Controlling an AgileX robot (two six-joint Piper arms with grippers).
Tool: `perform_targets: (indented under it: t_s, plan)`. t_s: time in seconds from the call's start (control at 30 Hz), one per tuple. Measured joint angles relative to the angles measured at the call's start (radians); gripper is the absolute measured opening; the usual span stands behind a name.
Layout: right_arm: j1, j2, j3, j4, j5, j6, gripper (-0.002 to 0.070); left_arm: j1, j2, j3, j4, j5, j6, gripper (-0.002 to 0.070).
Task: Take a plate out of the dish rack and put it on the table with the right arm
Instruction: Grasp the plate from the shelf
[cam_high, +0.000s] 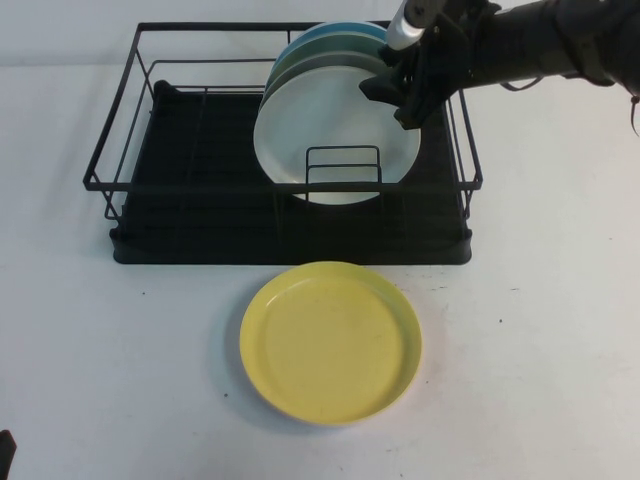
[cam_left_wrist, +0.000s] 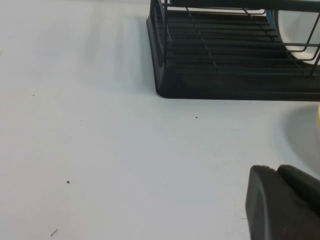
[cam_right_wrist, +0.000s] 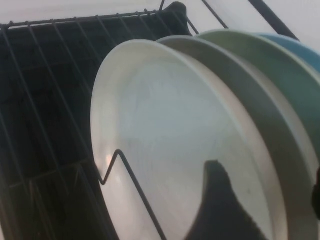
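The white plate (cam_high: 335, 135) stands on edge at the front of a row of plates in the black wire dish rack (cam_high: 130, 150). It also shows in the right wrist view (cam_right_wrist: 165, 140). My right gripper (cam_high: 405, 95) is at the plate's upper right rim. In the right wrist view the right gripper (cam_right_wrist: 266, 175) is open: one finger (cam_right_wrist: 215, 205) lies in front of the plate's face and the other is behind the rims, at the picture's edge. My left gripper (cam_left_wrist: 275, 171) is low over the white table (cam_left_wrist: 100, 150), left of the rack, fingers together and empty.
A light grey plate (cam_right_wrist: 260, 100) and a teal plate (cam_high: 330, 35) stand behind the white one. A yellow plate (cam_high: 330, 340) lies flat on the table (cam_high: 550, 330) in front of the rack. A small wire holder (cam_high: 343, 165) rises before the white plate.
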Motion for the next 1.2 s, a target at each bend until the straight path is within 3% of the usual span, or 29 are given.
perform_targets:
  t_s: [0.97, 1.07, 1.2]
  plan:
    - [0.0, 0.056, 0.0, 0.019, -0.012, -0.047, 0.0352, 0.0, 0.0, 0.0, 0.0, 0.0, 0.0, -0.0004]
    - [0.0, 0.056, 0.0, 0.026, -0.016, -0.049, 0.0323, 0.0, 0.0, 0.0, 0.0, 0.0, 0.0, -0.0004]
    - [0.0, 0.056, 0.0, 0.032, -0.029, -0.049, 0.0195, 0.0, 0.0, 0.0, 0.0, 0.0, 0.0, -0.0004]
